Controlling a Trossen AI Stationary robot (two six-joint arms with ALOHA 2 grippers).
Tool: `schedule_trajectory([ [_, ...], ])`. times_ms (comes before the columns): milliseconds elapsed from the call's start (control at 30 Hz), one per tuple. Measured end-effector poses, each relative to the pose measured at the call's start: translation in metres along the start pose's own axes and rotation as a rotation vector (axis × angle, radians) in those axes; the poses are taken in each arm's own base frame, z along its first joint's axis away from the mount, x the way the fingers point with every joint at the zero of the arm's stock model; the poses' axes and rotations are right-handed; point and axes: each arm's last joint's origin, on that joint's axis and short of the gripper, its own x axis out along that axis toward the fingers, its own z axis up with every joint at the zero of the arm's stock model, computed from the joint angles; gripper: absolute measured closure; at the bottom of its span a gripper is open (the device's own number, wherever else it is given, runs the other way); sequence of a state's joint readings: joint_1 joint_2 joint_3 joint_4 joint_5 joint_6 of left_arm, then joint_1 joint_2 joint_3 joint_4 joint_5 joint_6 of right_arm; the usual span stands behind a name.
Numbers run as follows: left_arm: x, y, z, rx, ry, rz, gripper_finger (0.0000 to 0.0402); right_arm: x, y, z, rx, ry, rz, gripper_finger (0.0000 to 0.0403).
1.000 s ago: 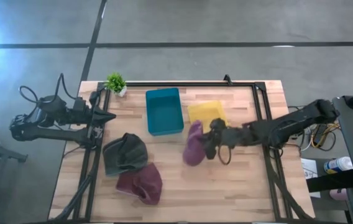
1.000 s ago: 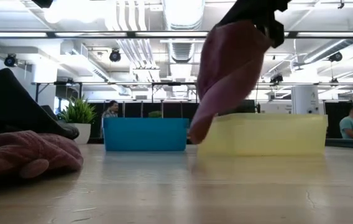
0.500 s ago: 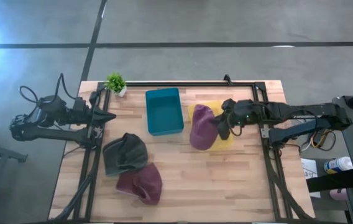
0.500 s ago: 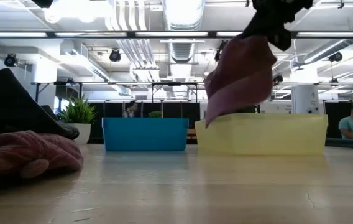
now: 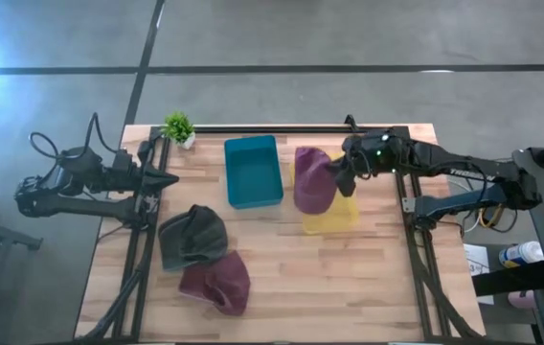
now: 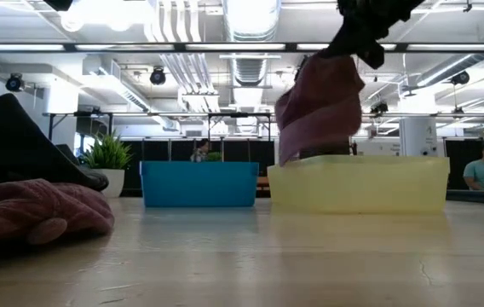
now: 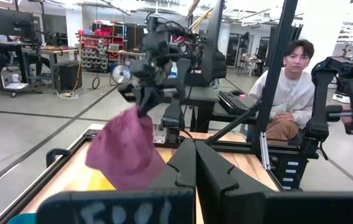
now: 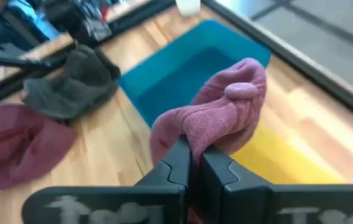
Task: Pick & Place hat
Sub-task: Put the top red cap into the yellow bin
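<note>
A mauve knit hat [image 5: 312, 179] hangs from my right gripper [image 5: 342, 175], which is shut on it, above the far end of the yellow bin [image 5: 331, 213]. In the low view the hat [image 6: 320, 107] is clear above the yellow bin [image 6: 357, 183]. The right wrist view shows the hat [image 8: 217, 118] just past my right gripper [image 8: 195, 163]. My left gripper [image 5: 162, 179] waits shut at the table's left side; in its wrist view the left gripper [image 7: 195, 163] faces the hat [image 7: 125, 155]. My right gripper pinches a bunched fold of the mauve hat [image 8: 192, 138] between its two fingers. The fingers come slanting down from the table's right. The hat is lifted clear and hangs slack below and to the left of the fingers, over the yellow bin.
A teal bin [image 5: 253, 171] stands left of the yellow one. A dark grey hat [image 5: 192, 237] and a maroon hat [image 5: 216, 283] lie on the table's near left. A small plant [image 5: 178, 126] sits at the far left corner. A person [image 7: 288, 87] sits beyond the table.
My right gripper has carried the mauve hat from the table's middle toward the far edge, staying shut on it. The hat, held clear of the table all the while, now hangs over the yellow bin's far end.
</note>
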State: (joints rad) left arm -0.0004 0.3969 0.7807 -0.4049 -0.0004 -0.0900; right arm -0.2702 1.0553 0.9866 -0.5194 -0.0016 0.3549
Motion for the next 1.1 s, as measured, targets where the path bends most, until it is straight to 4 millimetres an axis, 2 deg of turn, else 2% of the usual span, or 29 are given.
schedule_trajectory([
  [133,0.0,0.0,0.0,0.0,0.0,0.0,0.0401,-0.004,-0.002,0.008,-0.023,0.01,0.01,0.0394],
  [367,0.0,0.0,0.0,0.0,0.0,0.0,0.0401,0.001,-0.005,0.0,-0.069,0.212,-0.028,0.0394],
  [600,0.0,0.0,0.0,0.0,0.0,0.0,0.0401,0.014,0.003,0.0,-0.068,0.28,0.231,0.0394],
  [800,0.0,0.0,0.0,0.0,0.0,0.0,0.0401,0.015,0.0,0.002,-0.12,0.293,0.261,0.0394],
  [1100,0.0,0.0,0.0,0.0,0.0,0.0,0.0401,0.066,-0.023,-0.031,-0.084,0.5,0.197,0.0394],
])
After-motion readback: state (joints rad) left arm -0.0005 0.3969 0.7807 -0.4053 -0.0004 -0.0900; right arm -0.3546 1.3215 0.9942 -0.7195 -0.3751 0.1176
